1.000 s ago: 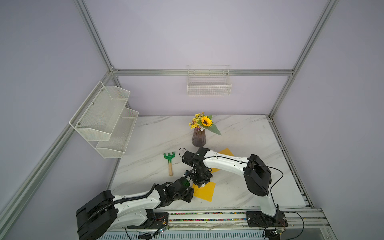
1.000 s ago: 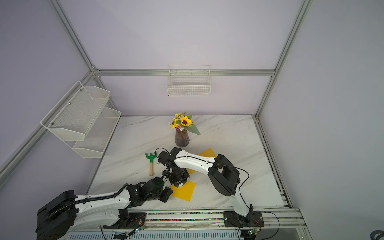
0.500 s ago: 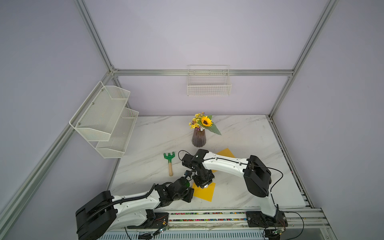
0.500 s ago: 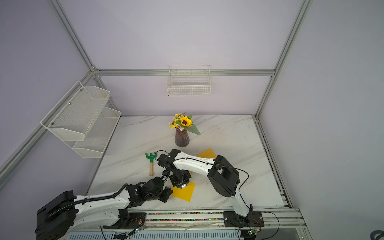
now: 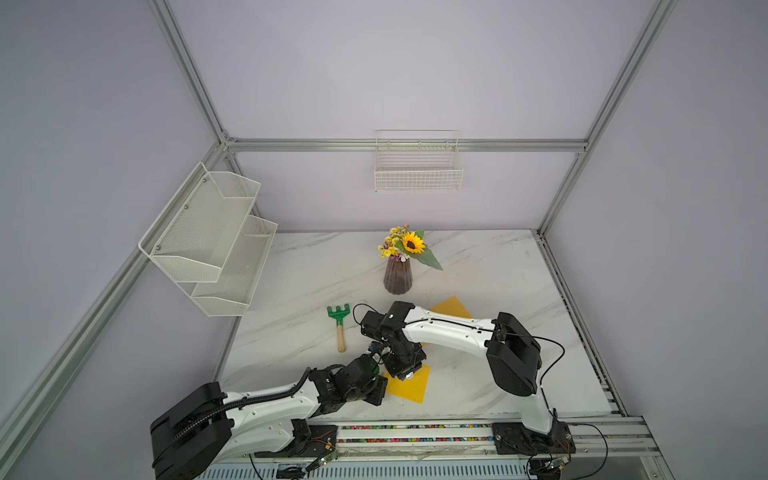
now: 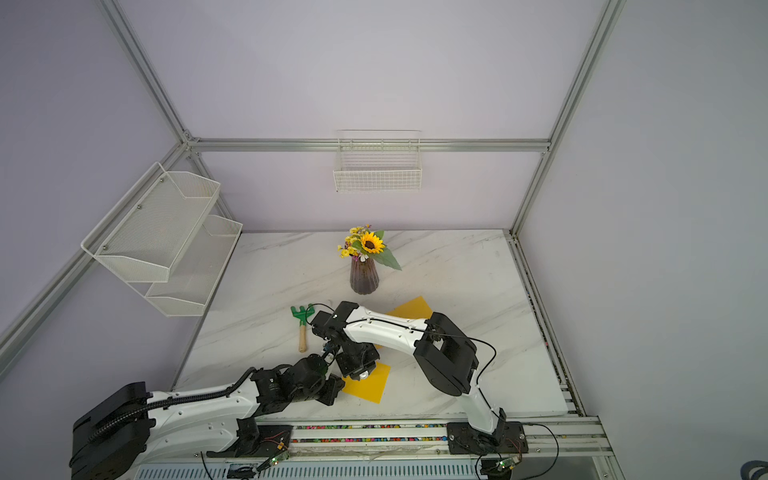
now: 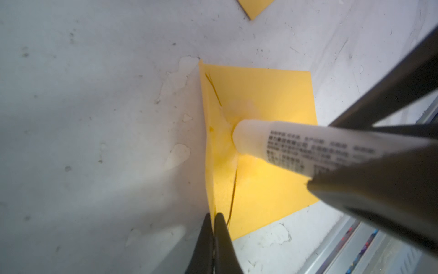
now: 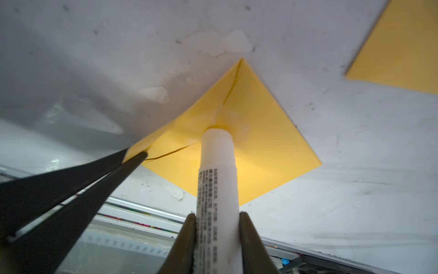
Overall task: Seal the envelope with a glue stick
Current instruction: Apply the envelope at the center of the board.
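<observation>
A yellow envelope (image 5: 409,386) (image 6: 368,386) lies near the table's front edge. My right gripper (image 8: 216,220) is shut on the glue stick (image 8: 216,170), a white tube with grey print. The tube's tip presses on the envelope (image 8: 260,113) just by the raised flap's fold. In the left wrist view the glue stick (image 7: 296,144) comes in from the side onto the envelope (image 7: 260,99). My left gripper (image 7: 212,217) is shut on the flap's edge and holds it up off the envelope. In both top views the two grippers meet over the envelope's left corner.
A second yellow envelope (image 5: 451,309) (image 6: 409,309) lies farther back under the right arm. A green toy rake (image 5: 340,324) lies to the left, and a vase of flowers (image 5: 398,276) stands behind. Whitish smears (image 7: 176,154) mark the table beside the envelope. A wire basket (image 5: 417,166) and shelves (image 5: 212,241) hang on the walls.
My right gripper has shifted slightly toward the table's front with the glue stick on the envelope. The left arm has stayed in place.
</observation>
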Robot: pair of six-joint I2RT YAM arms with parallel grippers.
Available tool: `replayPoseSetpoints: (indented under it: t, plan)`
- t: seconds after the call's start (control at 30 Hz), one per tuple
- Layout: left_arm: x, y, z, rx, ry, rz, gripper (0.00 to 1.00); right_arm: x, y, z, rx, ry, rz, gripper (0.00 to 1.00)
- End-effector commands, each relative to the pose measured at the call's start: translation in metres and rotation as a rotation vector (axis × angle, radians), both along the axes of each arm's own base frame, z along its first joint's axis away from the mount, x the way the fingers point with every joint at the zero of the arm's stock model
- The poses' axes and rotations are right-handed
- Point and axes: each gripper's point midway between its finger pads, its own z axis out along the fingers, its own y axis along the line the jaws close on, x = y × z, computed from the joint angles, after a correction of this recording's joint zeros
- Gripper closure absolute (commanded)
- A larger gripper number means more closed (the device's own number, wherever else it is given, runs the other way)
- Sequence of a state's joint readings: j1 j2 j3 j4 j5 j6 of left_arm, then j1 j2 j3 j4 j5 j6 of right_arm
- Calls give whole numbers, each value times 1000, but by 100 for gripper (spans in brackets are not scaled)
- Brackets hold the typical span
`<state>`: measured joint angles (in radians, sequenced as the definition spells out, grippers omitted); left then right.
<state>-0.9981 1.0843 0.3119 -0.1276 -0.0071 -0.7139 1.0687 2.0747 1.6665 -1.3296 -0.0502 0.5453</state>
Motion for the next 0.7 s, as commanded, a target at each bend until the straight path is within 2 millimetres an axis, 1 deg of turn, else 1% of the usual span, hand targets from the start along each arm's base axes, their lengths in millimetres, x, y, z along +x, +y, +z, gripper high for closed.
replayPoseSetpoints:
  t: [0.0,0.07,0.13,0.2,0.23,0.27,0.33,0.4,0.43,0.47,0.5,0.53,0.57,0.6,0.67]
  plan:
    - [4,-2,5,-8,-31,-1,100,-2,-19,-33,-117,19,7,100]
    - [4,-2,5,-7,-31,-1,100,-19,17,-28,83,115,-16,100]
    - [4,-1,4,-5,-30,1,100,-33,48,-17,253,194,-30,100]
    - [4,-1,4,-6,-31,1,100,-36,60,-12,322,220,-40,100]
    - [4,-2,3,-5,-31,0,100,-33,57,-13,307,202,-40,100]
    - [5,-2,4,-7,-33,0,100,-26,49,-17,257,156,-38,100]
    - [5,-3,4,-8,-32,-1,100,-4,10,-24,33,21,-21,100]
    - [5,-3,3,-8,-32,-2,100,10,-19,-24,-129,-67,2,100]
    - [5,-3,4,-8,-32,-4,100,17,-31,-23,-198,-111,5,100]
    - [5,-4,4,-9,-31,-5,100,21,-40,-23,-246,-131,11,100]
    - [4,-4,4,-9,-29,-8,100,21,-43,-24,-268,-132,17,100]
    - [4,-4,3,-7,-27,-8,100,19,-42,-26,-271,-123,18,100]
    - [4,-4,3,-9,-28,-5,100,15,-35,-28,-240,-99,17,100]
    - [4,-4,3,-7,-28,-6,100,7,-24,-31,-176,-56,10,100]
    - [5,-4,4,-9,-30,-6,100,-16,20,-30,73,80,-15,100]
